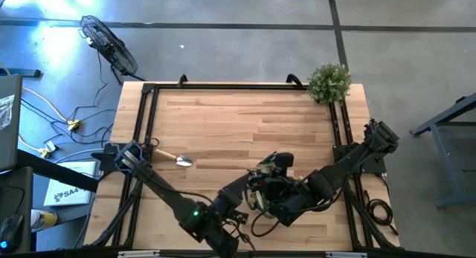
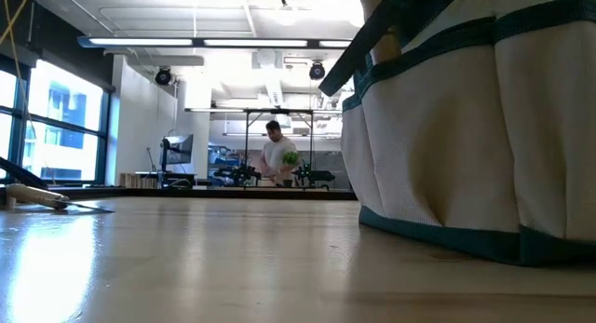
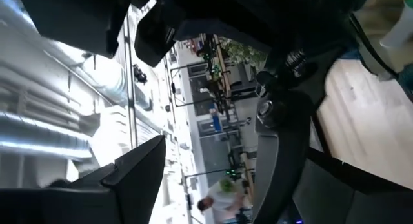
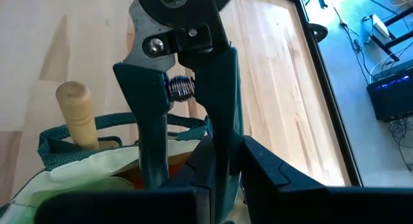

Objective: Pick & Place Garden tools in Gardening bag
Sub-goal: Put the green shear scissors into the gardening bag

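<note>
The right gripper (image 4: 213, 179) clamps the green handles of pruning shears (image 4: 184, 88), stiff, springy and awkward, just above the soft gardening bag (image 4: 97, 162), where a wooden handle (image 4: 77, 114) already stands. The left gripper (image 1: 256, 185) hangs open beside the bag. The high and low views show a trowel (image 1: 177, 159) lying well apart; grip its handle.

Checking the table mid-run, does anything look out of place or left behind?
One wooden-handled metal trowel lies alone on the table's left side, outside the beige, green-trimmed fabric bag. The right gripper holds green-handled pruning shears over the bag. Nothing looks spilled.
</note>
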You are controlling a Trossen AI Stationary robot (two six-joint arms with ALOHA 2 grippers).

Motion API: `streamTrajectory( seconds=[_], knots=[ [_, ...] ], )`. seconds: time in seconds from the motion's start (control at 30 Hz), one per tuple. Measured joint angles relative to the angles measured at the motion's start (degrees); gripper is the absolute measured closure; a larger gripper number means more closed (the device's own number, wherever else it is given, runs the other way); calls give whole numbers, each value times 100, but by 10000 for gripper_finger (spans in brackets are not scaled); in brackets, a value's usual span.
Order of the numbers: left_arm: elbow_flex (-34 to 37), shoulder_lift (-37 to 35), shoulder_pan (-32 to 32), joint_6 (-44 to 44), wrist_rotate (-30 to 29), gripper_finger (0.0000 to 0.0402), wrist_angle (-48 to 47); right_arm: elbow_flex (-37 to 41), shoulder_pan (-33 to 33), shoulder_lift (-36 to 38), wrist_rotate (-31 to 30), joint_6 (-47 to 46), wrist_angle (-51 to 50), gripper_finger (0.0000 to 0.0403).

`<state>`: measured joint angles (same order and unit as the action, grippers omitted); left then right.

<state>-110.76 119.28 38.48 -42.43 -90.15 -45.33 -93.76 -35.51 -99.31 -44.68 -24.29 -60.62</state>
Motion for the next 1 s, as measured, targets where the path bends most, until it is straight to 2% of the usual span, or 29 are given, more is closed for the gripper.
streamTrajectory(
  seconds=[0.13, 0.27, 0.5, 0.83, 1.0],
  knots=[
    [0, 0, 64, -386, 1, 121, -38, 0, 1, -2, 10, 3, -2, 369],
    [-2, 23, 65, -532, 95, 152, -188, 0, 0, 0, 10, 4, -2, 369],
    [-4, 267, 29, -517, 219, 240, -462, 0, 0, -2, 29, -4, -5, 369],
    [-4, 348, -18, -235, -25, 380, -613, 0, 2, -2, 208, -16, -9, 369],
    [-4, 348, -19, -219, -17, 388, -585, 2, 0, -2, 275, -31, -2, 369]
  ],
)
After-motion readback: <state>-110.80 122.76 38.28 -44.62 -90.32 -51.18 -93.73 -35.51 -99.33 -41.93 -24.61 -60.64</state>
